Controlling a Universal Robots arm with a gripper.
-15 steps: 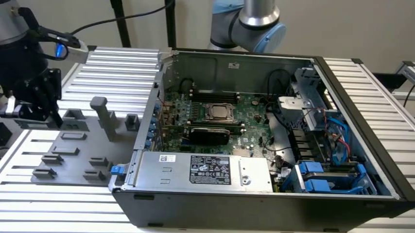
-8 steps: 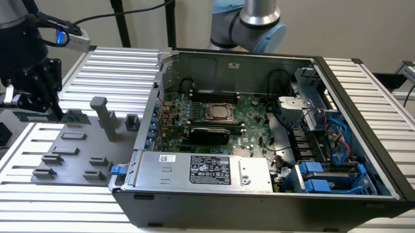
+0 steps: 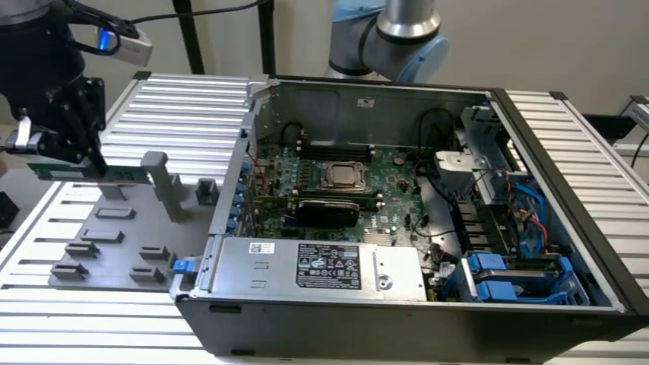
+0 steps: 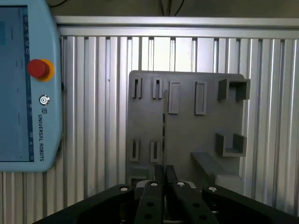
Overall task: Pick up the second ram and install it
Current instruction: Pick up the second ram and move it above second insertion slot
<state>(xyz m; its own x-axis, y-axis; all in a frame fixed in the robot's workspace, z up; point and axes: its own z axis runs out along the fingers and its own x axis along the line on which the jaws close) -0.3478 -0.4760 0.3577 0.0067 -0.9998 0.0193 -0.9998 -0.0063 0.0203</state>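
- Closest to the wrist camera is my end effector (image 4: pixel 163 173), its two dark fingers pressed in on the second ram (image 4: pixel 163 133), which shows there edge-on as a thin dark line running away from the fingertips.
- From the exterior view, the end effector (image 3: pixel 73 160) hangs at that view's far left, and the second ram (image 3: pixel 117 175) sticks out of it sideways as a level, narrow green strip.
- Below the stick lies the grey fixture plate (image 3: pixel 112 243) with its small holder blocks. The stick looks clear of them, touching only my fingers.
- That plate rests on the ribbed aluminium counter (image 4: pixel 93 121), beside a teach pendant (image 4: pixel 23 93) with a red stop button.
- Picking up looks done to me: the stick is pinched and off its holder.
- Installing is not done. The open computer case (image 3: pixel 406 319) sits well apart from me, toward the exterior view's right, and the stick is nowhere near the motherboard (image 3: pixel 396 163) inside it.
- Around the processor socket (image 3: pixel 345 176) I cannot tell which memory slots are filled.
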